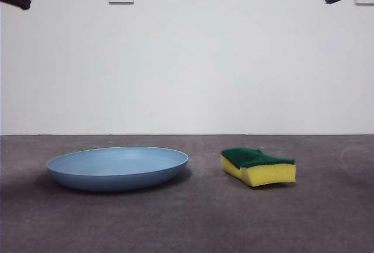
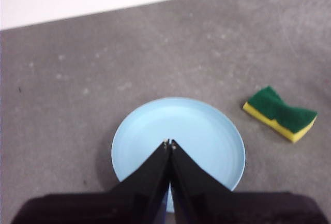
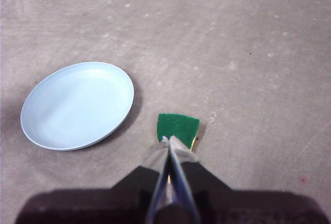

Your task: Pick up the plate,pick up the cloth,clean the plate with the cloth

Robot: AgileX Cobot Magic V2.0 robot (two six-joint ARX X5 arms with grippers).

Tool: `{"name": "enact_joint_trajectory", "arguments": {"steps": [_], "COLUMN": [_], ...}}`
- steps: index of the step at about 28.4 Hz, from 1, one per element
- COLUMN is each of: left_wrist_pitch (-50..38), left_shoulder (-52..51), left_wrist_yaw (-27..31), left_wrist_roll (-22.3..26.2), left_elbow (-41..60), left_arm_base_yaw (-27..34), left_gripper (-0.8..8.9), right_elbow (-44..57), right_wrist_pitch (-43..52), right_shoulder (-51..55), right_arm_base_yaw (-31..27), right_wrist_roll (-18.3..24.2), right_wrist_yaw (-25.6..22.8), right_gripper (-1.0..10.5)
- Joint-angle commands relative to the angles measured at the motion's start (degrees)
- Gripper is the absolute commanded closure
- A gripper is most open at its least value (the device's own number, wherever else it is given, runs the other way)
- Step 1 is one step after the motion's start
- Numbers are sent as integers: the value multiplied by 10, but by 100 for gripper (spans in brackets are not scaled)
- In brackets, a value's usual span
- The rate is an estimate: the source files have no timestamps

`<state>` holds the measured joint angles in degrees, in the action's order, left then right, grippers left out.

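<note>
Front view shows the plate [image 1: 117, 168] lying left of the cloth [image 1: 258, 166] on the tabletop [image 1: 193, 224], both pincers poised above with jaws pressed together, empty; stiff, light plate wants a rim grip, the soft sponge a squeeze across its sides.

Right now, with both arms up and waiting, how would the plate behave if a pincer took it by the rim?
The plate looks thin and plastic, so probably light and stiff. Its shallow, smooth rim gives little to pinch; it may slip or tilt. Lying flat on the table, pushed, it would likely slide rather than tip.
</note>
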<state>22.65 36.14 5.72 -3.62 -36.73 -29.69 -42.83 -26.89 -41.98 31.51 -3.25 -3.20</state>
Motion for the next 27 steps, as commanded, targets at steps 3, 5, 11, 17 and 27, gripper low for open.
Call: {"name": "enact_joint_trajectory", "arguments": {"steps": [3,5,11,17,27], "left_wrist_pitch": [6,6,6,8,-102], "left_shoulder": [16,19,20,5,-105], "left_wrist_yaw": [1,1,2,11,-10], "left_wrist_roll": [1,1,1,52,52], "left_elbow": [1,1,1,1,106], "left_arm_base_yaw": [-2,-2,-2,2,96], "left_gripper": [815,816,815,815,815], "right_elbow": [6,6,6,6,6], "right_wrist_pitch": [7,7,7,7,7], "right_shoulder": [0,0,0,0,0], "right_arm_base_yaw": [1,1,1,1,1], "right_wrist_roll": [-5,-5,-5,-5,-5], "right_wrist_yaw": [-2,-2,-2,-2,-2], "right_gripper": [945,945,945,945,945]}}
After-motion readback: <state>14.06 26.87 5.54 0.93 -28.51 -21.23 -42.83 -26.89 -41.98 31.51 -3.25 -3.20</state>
